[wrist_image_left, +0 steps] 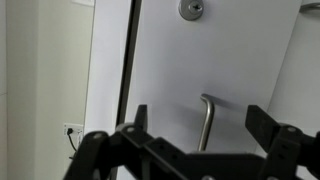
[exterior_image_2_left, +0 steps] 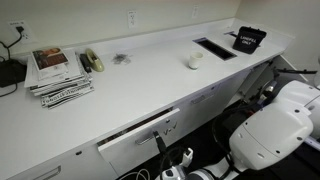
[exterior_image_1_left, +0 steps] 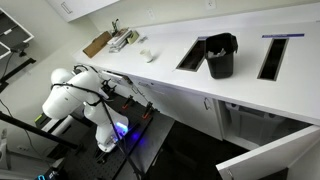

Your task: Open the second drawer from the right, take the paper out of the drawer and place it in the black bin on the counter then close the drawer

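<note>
drawer (exterior_image_2_left: 140, 136) and the items around it.

1. counter (exterior_image_1_left: 165, 78): long, smooth white top, shown in both exterior views.
2. robot arm (exterior_image_1_left: 75, 98): white and jointed, set low in front of the counter's fronts.
3. cabinet door (exterior_image_1_left: 265, 162): white, swung open below the counter.
4. drawer: flat white front directly under the counter's edge. In an exterior view it stands slightly out from the neighbouring fronts, with a dark gap along its upper edge. Only a narrow strip of the inside is visible.
5. cut-outs (exterior_image_1_left: 192, 55): two dark rectangular steel-framed slots in the counter.
6. magazines (exterior_image_2_left: 58, 72): a loose stack lying flat on the counter.
7. wooden board (exterior_image_1_left: 97, 43): brown and flat, beside the magazines.
8. black bin (exterior_image_1_left: 221, 57): upright on the counter between the two cut-outs, well apart from the arm.
9. gripper (wrist_image_left: 196, 112): jaws spread wide, nothing between them. In the wrist view it faces a white panel (wrist_image_left: 230, 60); whether this is the drawer's front cannot be told.
10. handle (wrist_image_left: 205, 120): metal bar on that panel, seen between the fingers, with a round lock (wrist_image_left: 190, 10) above it.
11. white cup (exterior_image_2_left: 193, 62): small, on the counter just beside a cut-out.
</note>
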{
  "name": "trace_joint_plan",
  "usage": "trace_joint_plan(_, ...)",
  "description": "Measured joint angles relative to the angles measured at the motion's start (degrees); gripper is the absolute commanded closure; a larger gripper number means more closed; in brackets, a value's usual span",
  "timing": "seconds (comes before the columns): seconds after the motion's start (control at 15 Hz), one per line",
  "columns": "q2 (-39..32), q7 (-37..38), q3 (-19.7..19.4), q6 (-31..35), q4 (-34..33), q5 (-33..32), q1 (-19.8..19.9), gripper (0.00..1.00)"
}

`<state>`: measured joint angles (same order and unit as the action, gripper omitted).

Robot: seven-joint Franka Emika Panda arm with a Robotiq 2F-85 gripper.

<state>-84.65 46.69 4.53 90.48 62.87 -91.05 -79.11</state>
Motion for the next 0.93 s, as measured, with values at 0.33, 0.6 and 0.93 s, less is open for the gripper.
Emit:
trace_joint_plan(0.33, 0.13, 0.00, -1.31, -0.06, -0.90, -0.20, -0.21, 0.00)
trace_joint_plan(0.6, 0.13, 0.00, -1.82, -0.06, -1.06, -0.25, -0.20, 0.42)
trace_joint_plan(0.93, -0.45, 0.58, -1.25, 0.94, -0.89, -0.22, -0.20, 0.77)
